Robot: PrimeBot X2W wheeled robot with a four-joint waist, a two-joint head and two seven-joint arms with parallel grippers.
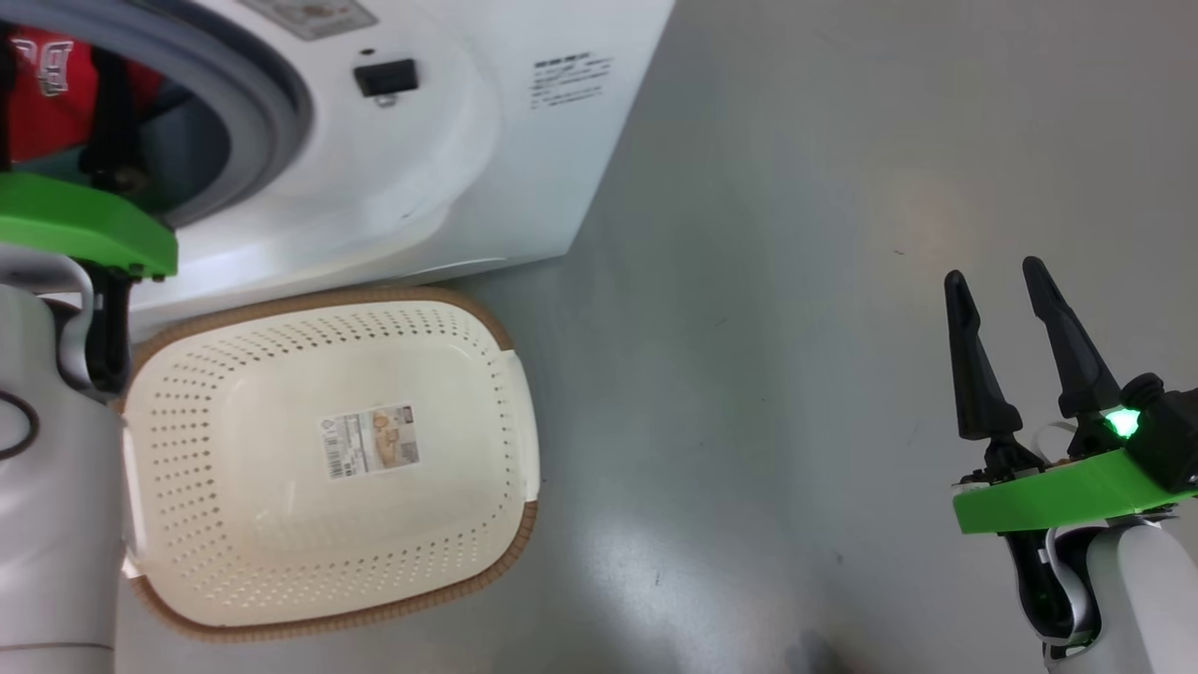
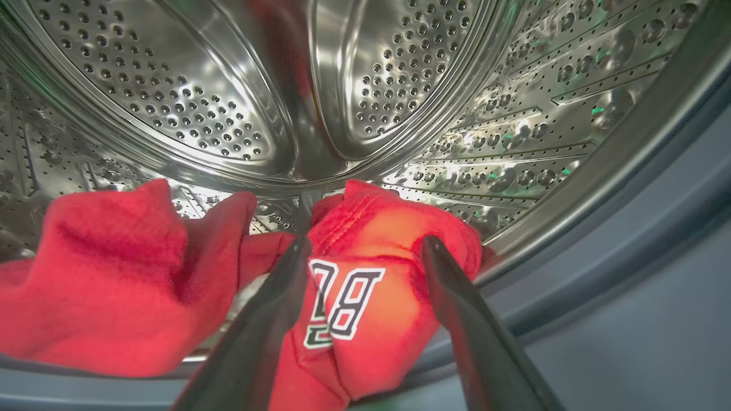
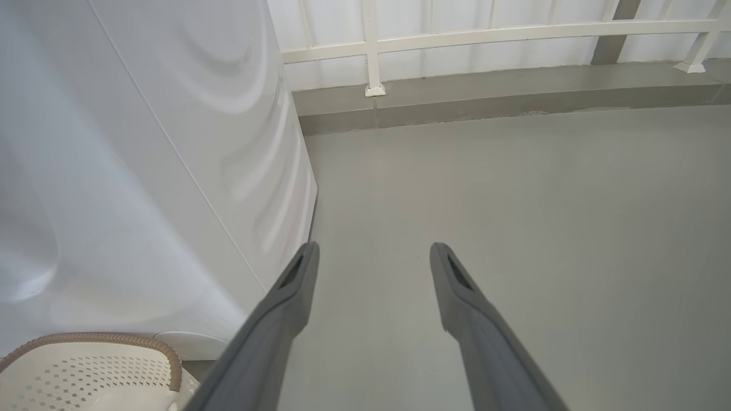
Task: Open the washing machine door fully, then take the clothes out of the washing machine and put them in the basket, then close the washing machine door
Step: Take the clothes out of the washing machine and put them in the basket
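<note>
Red clothes (image 2: 114, 274) lie inside the washing machine (image 1: 449, 168); basket (image 1: 281, 534) stands before it.

One washing machine (image 1: 468, 140), one basket (image 1: 328, 301), two bunches of red clothes (image 2: 114, 274)

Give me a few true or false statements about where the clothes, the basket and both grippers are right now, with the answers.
1. Red clothes lie in the drum. True.
2. The basket holds no clothes. True.
3. The left gripper is shut on the clothes. False: its fingers stand open, one on either side of a red fold.
4. The right gripper holds a garment. False: it is open and empty above the floor.
</note>
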